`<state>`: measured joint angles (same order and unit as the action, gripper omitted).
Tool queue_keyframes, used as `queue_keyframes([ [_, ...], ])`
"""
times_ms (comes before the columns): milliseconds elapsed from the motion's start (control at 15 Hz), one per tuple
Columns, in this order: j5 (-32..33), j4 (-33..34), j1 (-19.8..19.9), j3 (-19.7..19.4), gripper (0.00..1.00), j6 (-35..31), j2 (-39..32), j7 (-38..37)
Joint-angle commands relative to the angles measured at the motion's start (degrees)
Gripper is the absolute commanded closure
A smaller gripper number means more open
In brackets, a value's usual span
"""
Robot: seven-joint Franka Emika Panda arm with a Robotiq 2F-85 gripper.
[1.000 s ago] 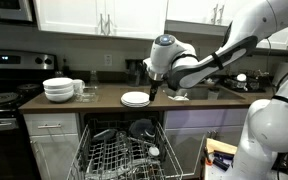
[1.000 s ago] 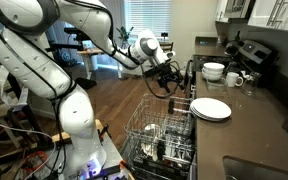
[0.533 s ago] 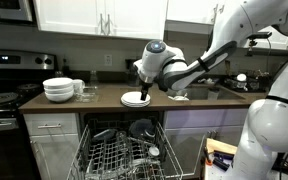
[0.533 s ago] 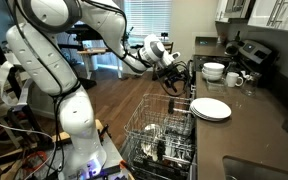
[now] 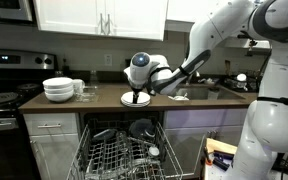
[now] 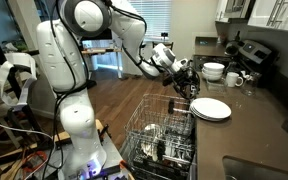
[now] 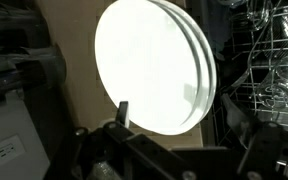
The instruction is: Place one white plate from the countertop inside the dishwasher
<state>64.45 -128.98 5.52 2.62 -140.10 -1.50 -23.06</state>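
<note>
**While jaws gape, white plate (image 5: 136,100) sits at edge**

Where the surface (image 5: 106,103) meets its front edge, the white plate tops a short stack; jaws hang spread wide just over it. Clear glassware separates stack from bowls (image 5: 58,90), and the dishwasher (image 5: 119,155) rack stands pulled out below.

- The white plate (image 7: 149,65) was overexposed in the wrist view, a glowing patch without surface detail.
- Around it, that view was dark and slightly blurred.
- Daylight entered through the window (image 6: 156,20) in an exterior view.
- Both exterior views were soft and evenly lit.
</note>
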Motion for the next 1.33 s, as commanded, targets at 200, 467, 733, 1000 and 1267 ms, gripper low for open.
queue_keyframes([
  [200,-0.21,0.57,-2.09,-2.19,0.0,0.03,-0.85,0.18],
  [467,0.58,-0.38,-2.25,-3.09,0.0,0.02,-0.19,-1.11],
  [733,1.24,-0.64,-2.17,-3.83,0.0,0.08,-0.3,-1.7],
  [1000,1.53,-0.32,-2.15,-4.27,0.0,-0.51,-1.18,-1.61],
  [1267,4.73,0.67,-2.19,-4.55,0.0,-1.27,-2.84,-3.14],
])
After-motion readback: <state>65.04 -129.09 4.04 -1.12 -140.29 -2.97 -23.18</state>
